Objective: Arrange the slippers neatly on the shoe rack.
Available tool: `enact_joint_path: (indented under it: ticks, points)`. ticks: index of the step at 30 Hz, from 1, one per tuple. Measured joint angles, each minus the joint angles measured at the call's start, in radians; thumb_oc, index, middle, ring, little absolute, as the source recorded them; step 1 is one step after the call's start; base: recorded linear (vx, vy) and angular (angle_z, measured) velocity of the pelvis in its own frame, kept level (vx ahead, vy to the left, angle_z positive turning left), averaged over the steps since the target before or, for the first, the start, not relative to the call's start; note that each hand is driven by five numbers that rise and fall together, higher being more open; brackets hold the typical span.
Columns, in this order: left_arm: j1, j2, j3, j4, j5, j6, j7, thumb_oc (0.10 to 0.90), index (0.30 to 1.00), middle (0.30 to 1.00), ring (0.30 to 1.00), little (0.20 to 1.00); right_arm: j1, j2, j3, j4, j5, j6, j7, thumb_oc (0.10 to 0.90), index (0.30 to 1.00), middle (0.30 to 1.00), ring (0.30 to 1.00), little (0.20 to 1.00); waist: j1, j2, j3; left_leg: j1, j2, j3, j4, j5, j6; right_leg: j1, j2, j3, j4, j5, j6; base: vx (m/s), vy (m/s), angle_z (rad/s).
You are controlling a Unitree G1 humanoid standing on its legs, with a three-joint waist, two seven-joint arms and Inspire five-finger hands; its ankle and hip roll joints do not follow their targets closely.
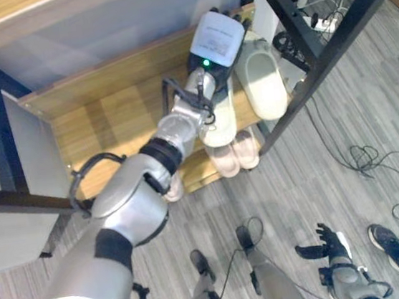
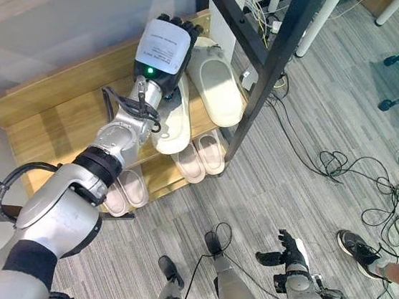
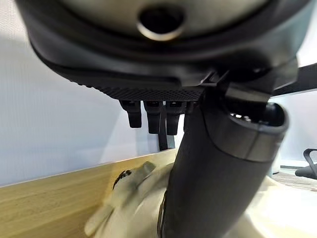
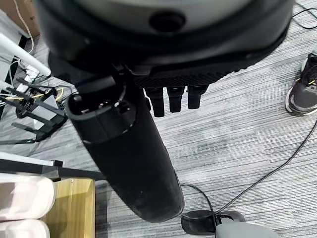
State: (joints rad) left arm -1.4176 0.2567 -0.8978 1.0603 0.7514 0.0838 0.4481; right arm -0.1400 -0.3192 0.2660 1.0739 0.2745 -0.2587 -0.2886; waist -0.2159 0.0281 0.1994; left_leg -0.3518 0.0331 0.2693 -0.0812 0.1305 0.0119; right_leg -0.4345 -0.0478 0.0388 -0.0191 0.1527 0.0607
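The left hand (image 2: 172,33) rests on a cream slipper (image 2: 172,127) on the rack (image 2: 53,130) shelf, fingers straight and loose; its mate (image 2: 213,83) lies just beside at 3 o'clock. The right hand (image 2: 293,260) hangs relaxed near the floor. Risk: uneven pressure could skew the slipper into its mate or off the front edge.

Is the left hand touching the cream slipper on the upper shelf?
Cannot tell. In the right eye view the left hand overlaps the slipper, hiding any contact.
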Motion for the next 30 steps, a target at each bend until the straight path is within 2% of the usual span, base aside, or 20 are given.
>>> enact_joint_path:
  ticks: [7, 25, 30]
  points:
    - [0.000, -0.001, 0.000, 0.001, 0.000, 0.001, 0.000, 0.800, 0.900, 0.900, 0.900, 0.900, -0.008, -0.001, 0.021, 0.001, -0.038, 0.003, -0.001, 0.800, 0.900, 0.900, 0.900, 0.900, -0.002, 0.000, 0.000, 0.000, 0.000, 0.000, 0.000, 0.001, -0.001, -0.001, 0.001, 0.001, 0.000, 0.002, 0.000, 0.00, 0.000, 0.00]
    - [0.000, 0.000, 0.002, 0.011, -0.004, 0.001, 0.000, 0.800, 0.900, 0.900, 0.900, 0.900, -0.026, -0.001, 0.036, 0.001, -0.039, 0.008, -0.001, 0.800, 0.900, 0.900, 0.900, 0.900, 0.003, 0.000, 0.000, 0.003, 0.001, -0.002, 0.000, 0.005, 0.000, 0.005, 0.001, -0.004, 0.000, 0.003, -0.001, 0.00, -0.001, 0.00]
    - [0.000, -0.001, 0.003, 0.011, -0.043, -0.002, -0.002, 0.800, 0.900, 0.900, 0.900, 0.900, -0.030, 0.000, 0.036, 0.003, -0.039, 0.018, -0.001, 0.800, 0.900, 0.900, 0.900, 0.900, 0.009, 0.000, 0.000, 0.008, 0.001, -0.005, 0.000, 0.009, 0.000, 0.012, 0.000, -0.007, 0.001, 0.004, -0.002, -0.02, -0.010, 0.01]
